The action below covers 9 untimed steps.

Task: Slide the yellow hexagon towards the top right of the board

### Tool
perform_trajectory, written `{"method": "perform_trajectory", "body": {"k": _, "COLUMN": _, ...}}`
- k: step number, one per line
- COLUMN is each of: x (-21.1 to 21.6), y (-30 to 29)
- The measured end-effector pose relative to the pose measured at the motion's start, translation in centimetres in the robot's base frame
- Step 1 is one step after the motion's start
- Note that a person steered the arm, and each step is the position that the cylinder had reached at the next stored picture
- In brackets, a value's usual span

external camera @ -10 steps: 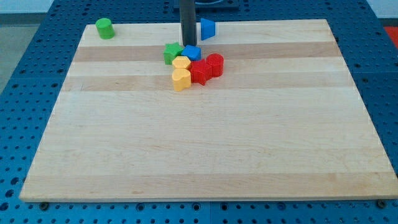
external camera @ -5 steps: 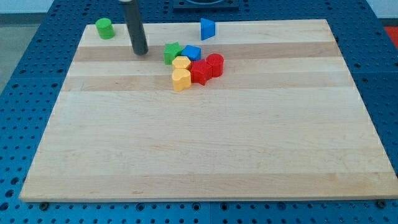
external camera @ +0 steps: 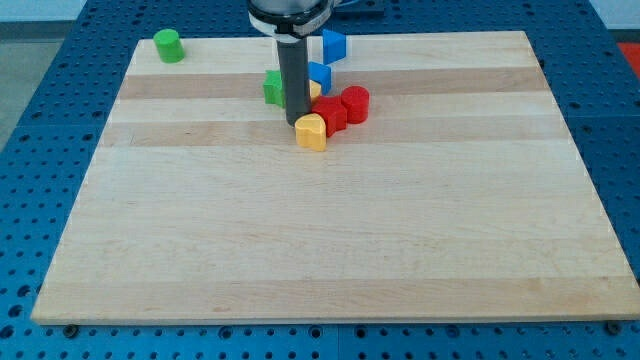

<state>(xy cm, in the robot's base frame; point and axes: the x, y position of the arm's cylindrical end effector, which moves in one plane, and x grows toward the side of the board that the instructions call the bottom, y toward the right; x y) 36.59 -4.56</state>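
**Tip at the cluster's left edge**

Near the board's [external camera: 330, 230] top centre, my tip [external camera: 294, 122] stands just left of a yellow heart-like block [external camera: 311, 131], about touching it. The arm ends in a bare rod with no claw to open or close. The yellow hexagon [external camera: 314, 90] is mostly hidden behind the rod, only a sliver showing, between a blue block [external camera: 319, 75] above and a red block [external camera: 331, 114] below. A red cylinder [external camera: 354, 103] sits at the cluster's right, a green block [external camera: 273, 87] left of the rod. Apart lie a blue block [external camera: 334, 44] at the top and a green cylinder [external camera: 168, 45] top left.
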Motion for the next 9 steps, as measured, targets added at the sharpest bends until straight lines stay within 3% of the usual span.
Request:
{"method": "perform_trajectory", "body": {"k": 3, "x": -1.8, "y": -3.5}}
{"method": "perform_trajectory", "body": {"k": 6, "x": -2.0, "y": 3.8}}
{"method": "perform_trajectory", "body": {"k": 9, "x": -2.5, "y": 0.8}}
